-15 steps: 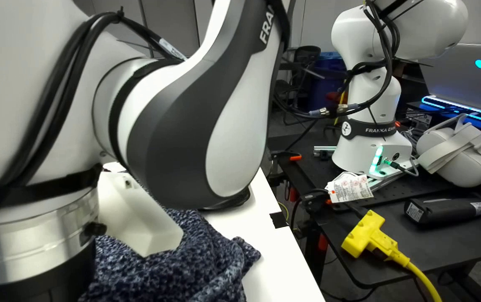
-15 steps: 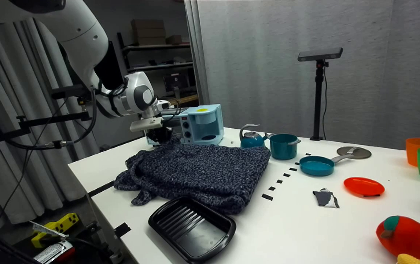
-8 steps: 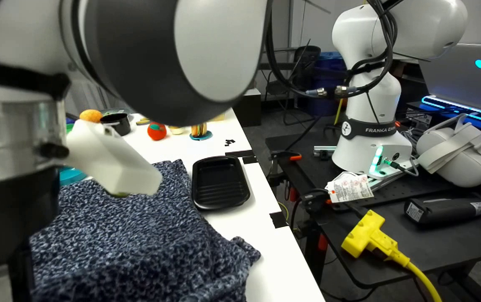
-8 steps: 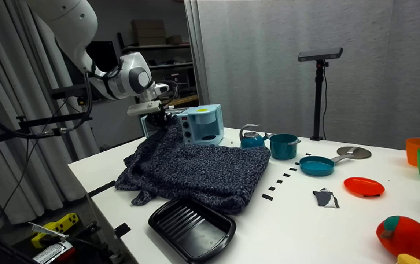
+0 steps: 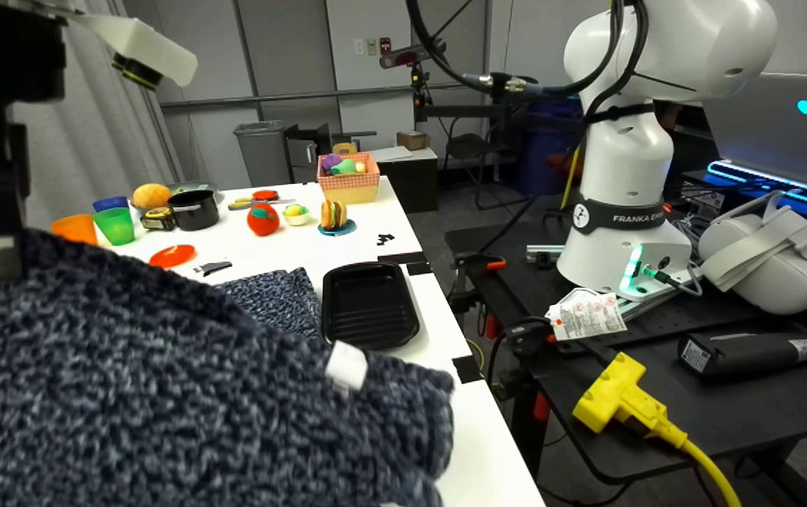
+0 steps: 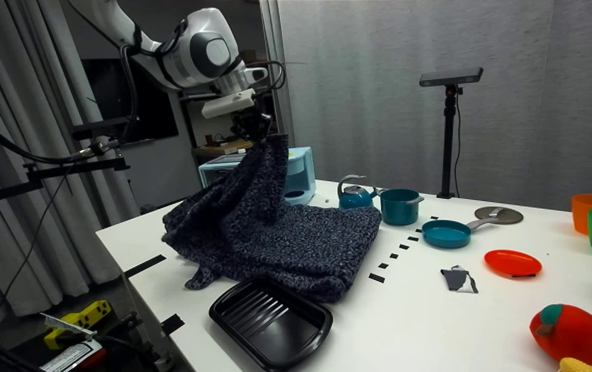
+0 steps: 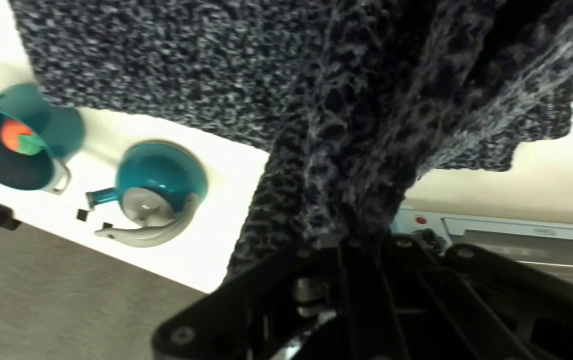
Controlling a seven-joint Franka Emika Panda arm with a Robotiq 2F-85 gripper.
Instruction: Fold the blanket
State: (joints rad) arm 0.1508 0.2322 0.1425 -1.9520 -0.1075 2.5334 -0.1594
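In an exterior view, a black band point(image 5: 629, 220) around the base point(image 5: 601, 260) of the robot arm point(image 5: 625, 151) reads "FRANKA" in pale capitals, then what looks like "EM" as it curves away; a round emblem point(image 5: 580, 215) precedes the word. A white paper tag point(image 5: 589, 316) shows red symbols over print too fine to read, as is the label point(image 5: 695, 356) on a black device point(image 5: 748, 355). A cyan disc point(image 5: 805, 107) glows on a grey laptop point(image 5: 762, 134). In the wrist view, an oval badge point(image 7: 545, 231) on the toaster oven point(image 7: 496, 223) is blurred.
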